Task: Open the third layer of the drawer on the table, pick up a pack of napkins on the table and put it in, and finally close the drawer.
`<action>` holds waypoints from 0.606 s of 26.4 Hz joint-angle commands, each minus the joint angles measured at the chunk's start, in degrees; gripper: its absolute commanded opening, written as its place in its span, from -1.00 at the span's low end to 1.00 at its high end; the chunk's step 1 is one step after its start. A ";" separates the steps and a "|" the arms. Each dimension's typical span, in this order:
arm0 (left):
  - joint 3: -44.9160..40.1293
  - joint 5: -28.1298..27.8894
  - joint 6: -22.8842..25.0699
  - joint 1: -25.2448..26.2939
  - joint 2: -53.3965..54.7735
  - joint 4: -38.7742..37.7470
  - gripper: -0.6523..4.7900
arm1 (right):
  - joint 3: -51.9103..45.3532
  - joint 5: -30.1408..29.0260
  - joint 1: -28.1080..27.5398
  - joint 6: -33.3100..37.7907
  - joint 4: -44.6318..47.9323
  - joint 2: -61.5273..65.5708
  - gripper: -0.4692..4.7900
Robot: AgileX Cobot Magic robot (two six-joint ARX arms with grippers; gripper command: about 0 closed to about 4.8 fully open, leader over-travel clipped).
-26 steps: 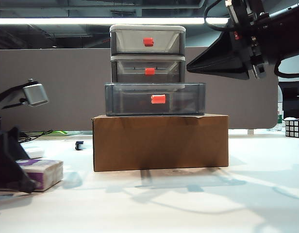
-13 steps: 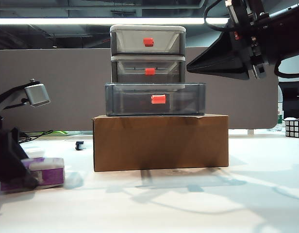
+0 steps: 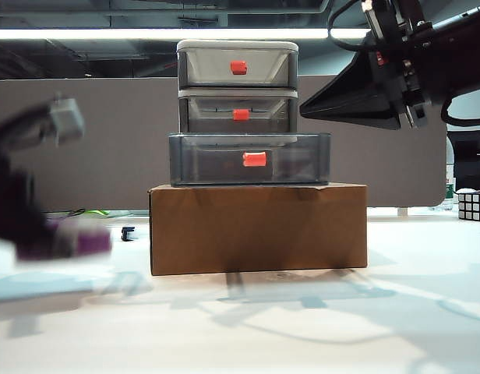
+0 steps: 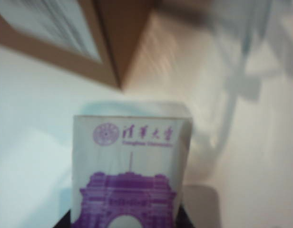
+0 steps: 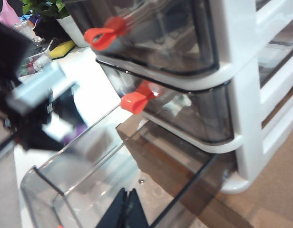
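I see a brown cardboard box (image 3: 258,228) near the middle of the tabletop. A Rubik's cube (image 3: 473,206) sits at its far right edge. A small dark object (image 3: 128,232), too small to identify, lies left of the box.

The left hand (image 3: 49,238) holds the pack of napkins (image 3: 82,238) above the table (image 3: 302,327). To its right the drawer (image 3: 238,86) stands on a cardboard box (image 3: 258,228), the third layer (image 3: 249,160) pulled out. The right hand (image 5: 127,209) hangs beside the drawer.

The white table (image 3: 302,327) carries a brown cardboard box (image 3: 258,228) and a Rubik's cube (image 3: 473,205)
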 commanded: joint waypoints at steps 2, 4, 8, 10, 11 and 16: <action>5.11 1.86 -0.39 -0.07 -7.96 -5.70 -0.22 | 0.09 -1.68 0.02 0.85 0.63 -0.35 -0.84; 6.86 2.80 -0.92 -1.64 -12.39 -7.61 -0.21 | 0.11 -2.47 0.02 1.16 0.63 -1.09 -0.84; 8.94 2.21 -4.20 -10.75 -17.07 -5.53 -0.20 | 0.13 -2.27 -0.02 1.20 0.63 -4.22 -0.84; 9.49 -0.50 -7.30 -16.72 -16.04 -0.61 -0.20 | 0.15 -2.27 -0.02 1.25 0.66 -5.40 -0.84; 9.77 -3.50 -9.27 -20.94 -14.40 3.74 -0.20 | 0.13 -2.29 -0.02 1.42 0.50 -5.90 -0.84; 14.23 -10.95 -10.86 -29.57 -3.04 10.51 -0.20 | 0.13 -2.45 -0.02 1.81 -0.39 -6.58 -0.84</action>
